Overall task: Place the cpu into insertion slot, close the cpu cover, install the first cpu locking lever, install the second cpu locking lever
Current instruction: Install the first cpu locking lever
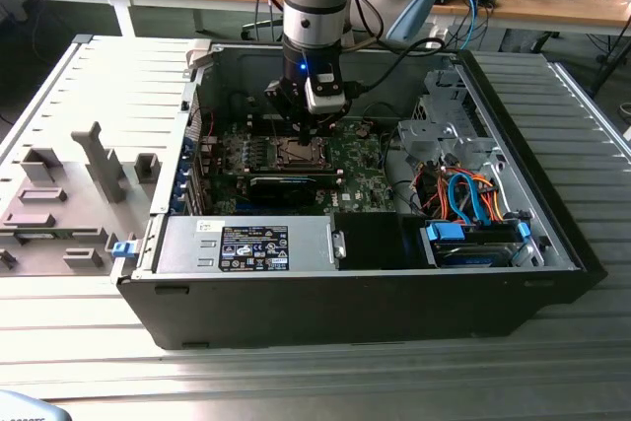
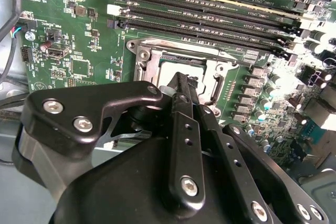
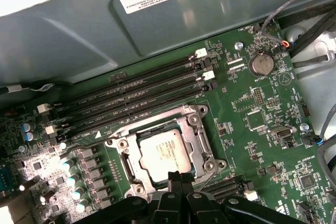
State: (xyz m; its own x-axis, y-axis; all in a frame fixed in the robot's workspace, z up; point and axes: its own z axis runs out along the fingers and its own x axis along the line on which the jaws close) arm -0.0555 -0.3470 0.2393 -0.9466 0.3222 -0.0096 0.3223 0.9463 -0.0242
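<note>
The cpu lies flat in the insertion slot, its pale metal face up; it is also in the second wrist view. The silvery cpu cover lies flat as a frame around it. My gripper is shut with nothing between its black fingers. Its tip hangs just over the slot's edge nearest the wrist. In the exterior view the gripper points down into the computer case above the insertion slot. I cannot make out how the locking levers stand.
Long black memory slots run beside the socket. A power supply box and a drive bay with coloured cables fill the case's near side. The case walls enclose the board. A grey fixture plate lies at the exterior view's left.
</note>
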